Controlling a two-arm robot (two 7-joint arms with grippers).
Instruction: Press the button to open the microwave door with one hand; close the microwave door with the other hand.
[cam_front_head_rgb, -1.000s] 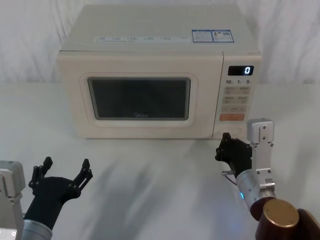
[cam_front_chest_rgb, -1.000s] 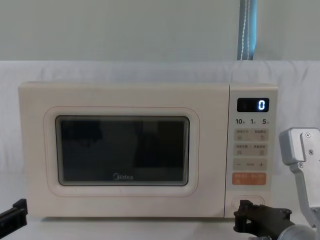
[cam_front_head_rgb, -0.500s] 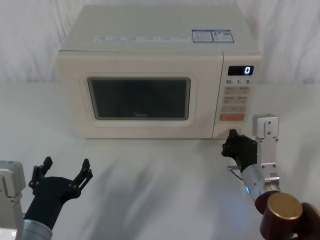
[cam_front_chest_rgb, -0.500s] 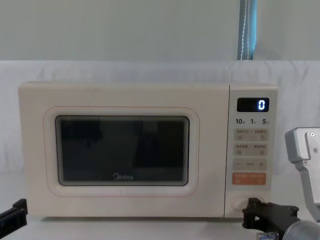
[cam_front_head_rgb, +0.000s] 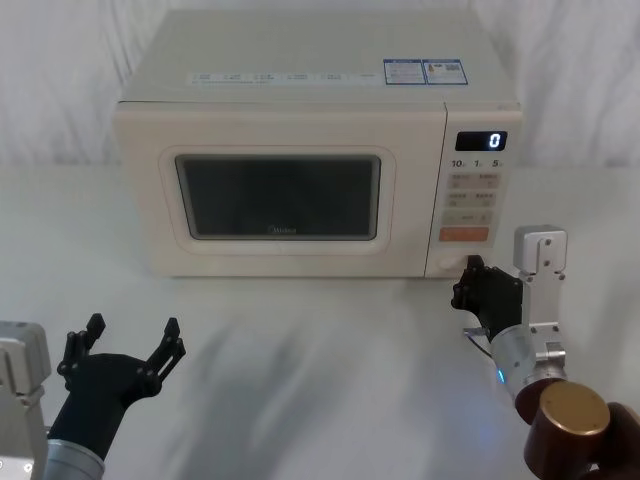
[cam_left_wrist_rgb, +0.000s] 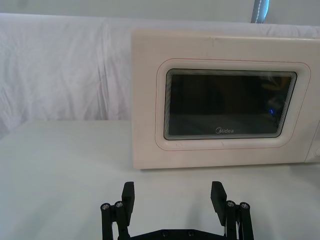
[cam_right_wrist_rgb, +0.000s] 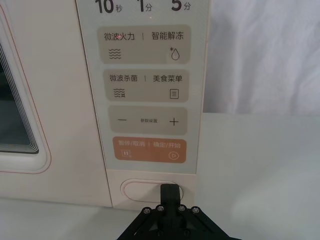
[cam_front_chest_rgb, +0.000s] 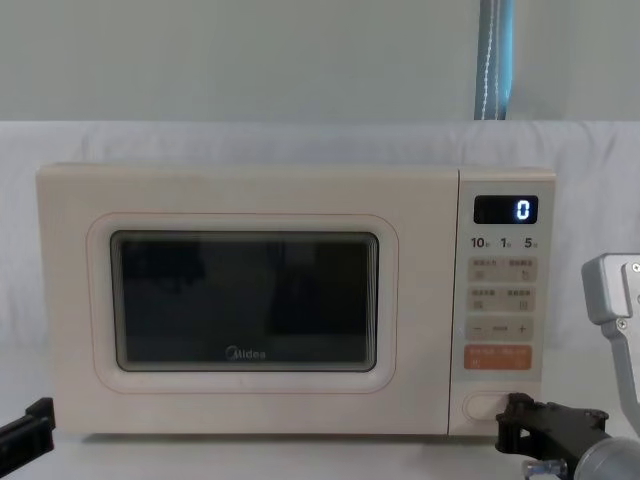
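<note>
The cream microwave door (cam_front_head_rgb: 280, 195) with its dark window sits flush and closed. Below the orange key, the oval button (cam_right_wrist_rgb: 140, 191) shows on the control panel. My right gripper (cam_right_wrist_rgb: 170, 192) is shut, and its black tip rests against the right part of the button (cam_front_chest_rgb: 480, 405). In the head view, the right gripper (cam_front_head_rgb: 468, 272) stands at the microwave's lower right corner. My left gripper (cam_front_head_rgb: 125, 345) hangs low at the front left, open and empty, well short of the door (cam_left_wrist_rgb: 230, 105). Its fingers (cam_left_wrist_rgb: 129, 192) are spread wide.
The microwave stands on a white cloth-covered table (cam_front_head_rgb: 320, 340) with a white backdrop behind it. The display (cam_front_chest_rgb: 505, 210) reads 0. The orange key (cam_right_wrist_rgb: 149, 149) lies just above the button. Open table lies between the left gripper and the door.
My right gripper has moved forward and to the right, closing in on the button at the panel's bottom. The door stays closed, and the left arm has not moved.
</note>
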